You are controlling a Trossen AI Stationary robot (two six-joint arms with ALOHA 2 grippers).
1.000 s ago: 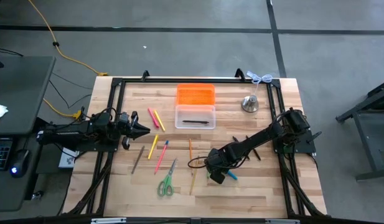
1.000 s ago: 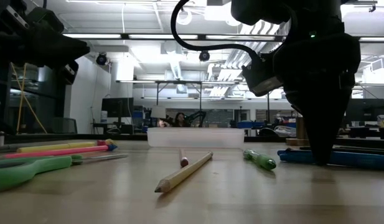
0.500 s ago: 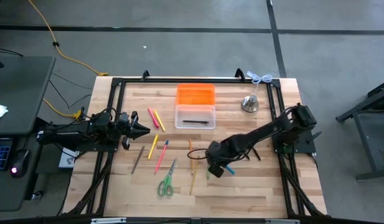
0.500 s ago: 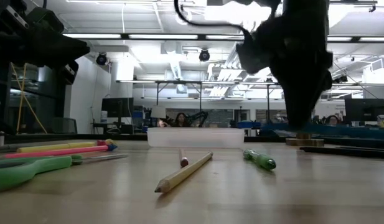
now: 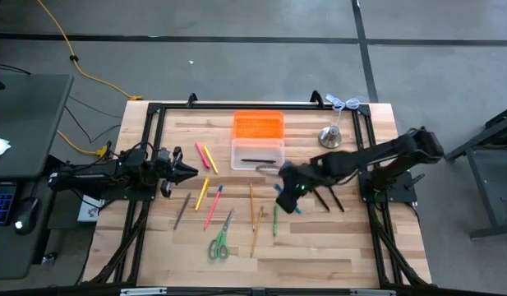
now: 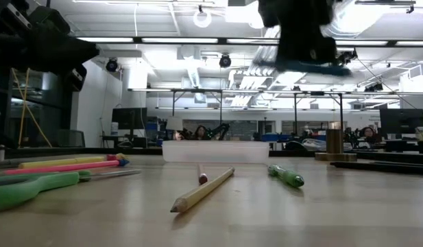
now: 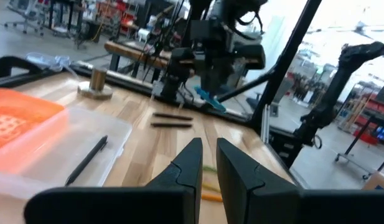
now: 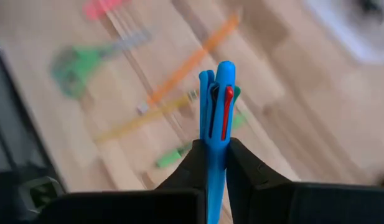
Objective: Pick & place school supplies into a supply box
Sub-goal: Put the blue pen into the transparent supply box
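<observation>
My right gripper point(image 5: 292, 200) hangs above the table's middle, just near of the supply box, shut on a blue pen point(image 8: 216, 106) with a red clip. The supply box point(image 5: 257, 154) is clear plastic, its orange lid point(image 5: 258, 125) lying open behind it and a dark pen point(image 5: 257, 162) inside. Other school supplies lie flat on the table: pink and yellow pens point(image 5: 205, 156), green scissors point(image 5: 220, 240), a wooden pencil point(image 5: 257, 230), a green marker point(image 5: 274, 222). My left gripper point(image 5: 191, 170) waits level at the left edge with a narrow gap between its fingers and nothing in it. My right gripper pinches the blue pen's barrel point(image 8: 213, 146) between its two fingers point(image 8: 244, 165). The fingers slant down from the table's right side and lie across the pen. The clip end sticks out past them. The pen hangs about level point(image 6: 314, 67), clear of the table.
A silvery bell point(image 5: 329, 137) stands at the far right. Two dark pens point(image 5: 329, 196) lie just right of my right gripper. A black frame point(image 5: 154, 111) runs round the tabletop. An orange pencil point(image 5: 251, 197) lies in front of the box.
My right gripper has risen from the table and gone toward the far edge and the supply box, tipping from nearly straight down to a slant. The blue pen has come up with it and is lifted clear of the wood.
</observation>
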